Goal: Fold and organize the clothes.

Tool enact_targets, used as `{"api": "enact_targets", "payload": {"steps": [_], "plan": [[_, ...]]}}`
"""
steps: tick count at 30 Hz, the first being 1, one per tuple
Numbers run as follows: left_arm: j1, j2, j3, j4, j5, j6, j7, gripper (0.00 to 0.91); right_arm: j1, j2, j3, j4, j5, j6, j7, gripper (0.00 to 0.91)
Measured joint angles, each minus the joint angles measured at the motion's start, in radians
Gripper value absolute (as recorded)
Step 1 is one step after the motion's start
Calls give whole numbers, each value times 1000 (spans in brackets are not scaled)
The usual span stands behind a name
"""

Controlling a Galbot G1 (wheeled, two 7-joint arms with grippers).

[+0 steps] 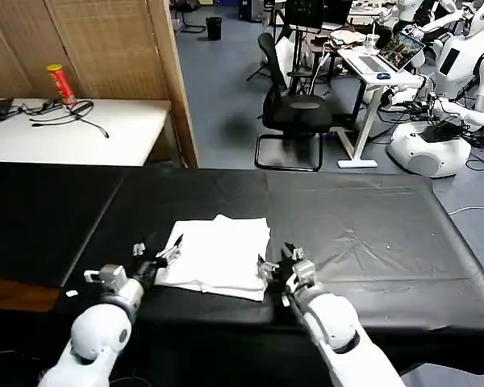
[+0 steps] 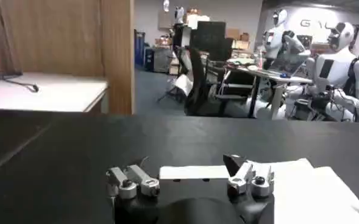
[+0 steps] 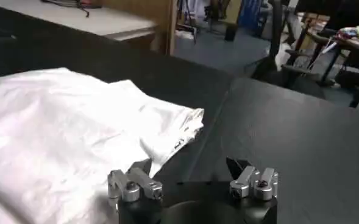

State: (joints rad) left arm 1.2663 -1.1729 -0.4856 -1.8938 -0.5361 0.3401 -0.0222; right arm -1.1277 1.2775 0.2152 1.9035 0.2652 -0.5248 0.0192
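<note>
A folded white T-shirt (image 1: 218, 256) lies on a black table (image 1: 371, 234). The left gripper (image 1: 156, 251) and right gripper (image 1: 276, 268) flank it, jaws spread and empty. A careless withdrawal could snag the folds.

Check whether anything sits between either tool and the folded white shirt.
Nothing visible does. The white T-shirt lies folded on the black table. The left tool, open, is at its left edge; the right tool, open, is at its right edge. Only bare tabletop lies between each and the cloth.
</note>
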Motion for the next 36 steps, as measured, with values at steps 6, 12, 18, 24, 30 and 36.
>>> {"api": "enact_targets", "payload": {"steps": [6, 12, 18, 24, 30, 36], "plan": [[-30, -20, -18, 80, -126, 5, 18, 878, -50, -32, 105, 97, 170, 10, 15, 878], [-34, -31, -34, 132, -236, 14, 16, 809, -82, -36, 164, 157, 235, 16, 21, 878], [-30, -30, -42, 146, -305, 23, 19, 0, -85, -24, 175, 171, 241, 18, 22, 878], [-28, -35, -45, 146, -357, 46, 19, 0, -89, -21, 184, 172, 224, 27, 21, 878], [-33, -35, -49, 131, -317, 46, 7, 0, -101, -15, 190, 177, 200, 35, 19, 878], [-41, 16, -65, 95, -138, 30, 0, 0, -113, -15, 204, 169, 159, 36, 19, 878]]}}
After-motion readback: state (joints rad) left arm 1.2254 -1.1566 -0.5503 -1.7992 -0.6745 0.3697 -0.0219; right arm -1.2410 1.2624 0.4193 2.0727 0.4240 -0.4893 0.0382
